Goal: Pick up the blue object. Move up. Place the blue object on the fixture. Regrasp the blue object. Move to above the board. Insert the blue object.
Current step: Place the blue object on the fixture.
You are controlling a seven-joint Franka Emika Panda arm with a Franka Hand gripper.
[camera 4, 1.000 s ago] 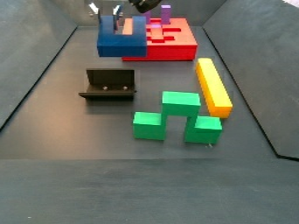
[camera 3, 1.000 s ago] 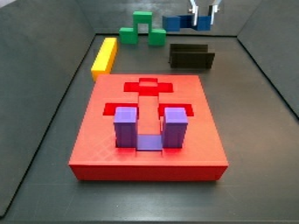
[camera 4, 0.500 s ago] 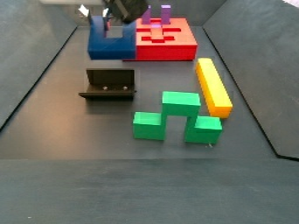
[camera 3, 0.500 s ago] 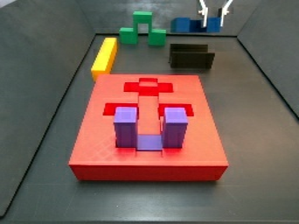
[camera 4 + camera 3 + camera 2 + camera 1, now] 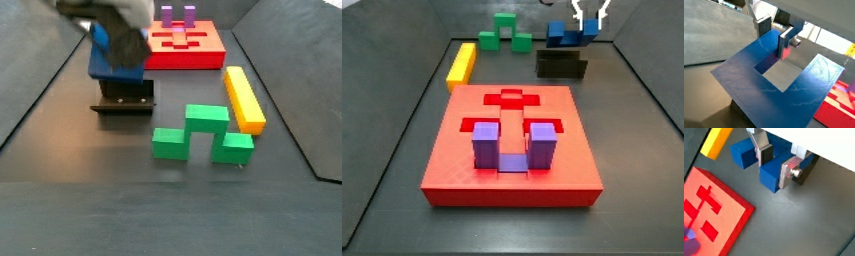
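My gripper (image 5: 588, 27) is shut on the dark blue U-shaped blue object (image 5: 565, 38) and holds it in the air, close over the black fixture (image 5: 561, 65). In a side view the blue object (image 5: 118, 58) is blurred, just above the fixture (image 5: 124, 97). In both wrist views the silver fingers (image 5: 789, 172) (image 5: 786, 41) clamp one arm of the blue object (image 5: 769, 176) (image 5: 771, 87), with the gripper (image 5: 777, 162) (image 5: 775, 36) squarely on it. The red board (image 5: 469, 175) (image 5: 201, 58) (image 5: 724, 213) lies on the floor apart from the gripper, with a lighter purple U-shaped block (image 5: 513, 147) standing in it.
A long yellow bar (image 5: 462, 64) (image 5: 243, 98) (image 5: 716, 140) lies beside the board. Green blocks (image 5: 506, 34) (image 5: 201, 133) stand near the yellow bar's end. Dark walls close in the floor on its sides.
My gripper has carried the blue object away from the board's side to just over the fixture. Everything else has stayed where it was.
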